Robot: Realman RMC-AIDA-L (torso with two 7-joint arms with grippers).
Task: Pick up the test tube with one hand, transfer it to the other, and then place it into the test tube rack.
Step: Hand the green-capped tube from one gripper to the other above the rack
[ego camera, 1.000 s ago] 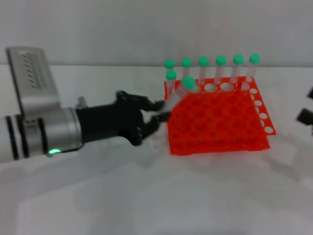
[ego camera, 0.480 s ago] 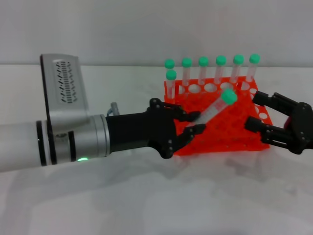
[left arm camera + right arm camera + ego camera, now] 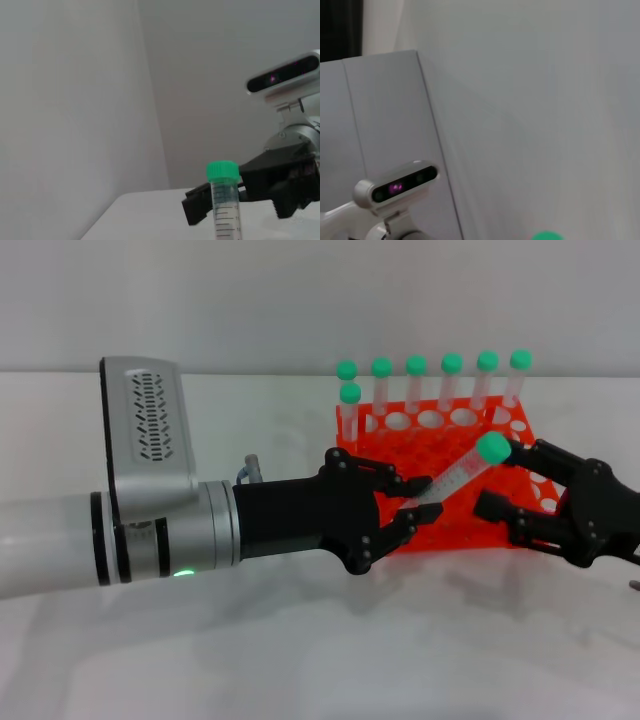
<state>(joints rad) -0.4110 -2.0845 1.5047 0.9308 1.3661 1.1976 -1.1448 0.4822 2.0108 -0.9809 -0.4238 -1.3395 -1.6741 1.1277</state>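
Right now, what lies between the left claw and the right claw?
In the head view, only the slim clear plastic tube with the green cap spans the gap, slanted over the orange-red plastic rack, from the left claw toward the open right claw.

My desk (image 3: 300, 660) is plain white with a smooth matte top, showing only soft, diffuse shadows; the light on it is even, no hard highlights. Behind it a pale grey wall (image 3: 250, 300) runs across the whole far side and meets the desk's back edge in a straight line. From my left wrist, two grey wall planes (image 3: 75, 100) join at a vertical corner. From my right wrist, a light grey panel (image 3: 380, 115) stands beside a wall, with a dark strip (image 3: 340, 25) at one corner.
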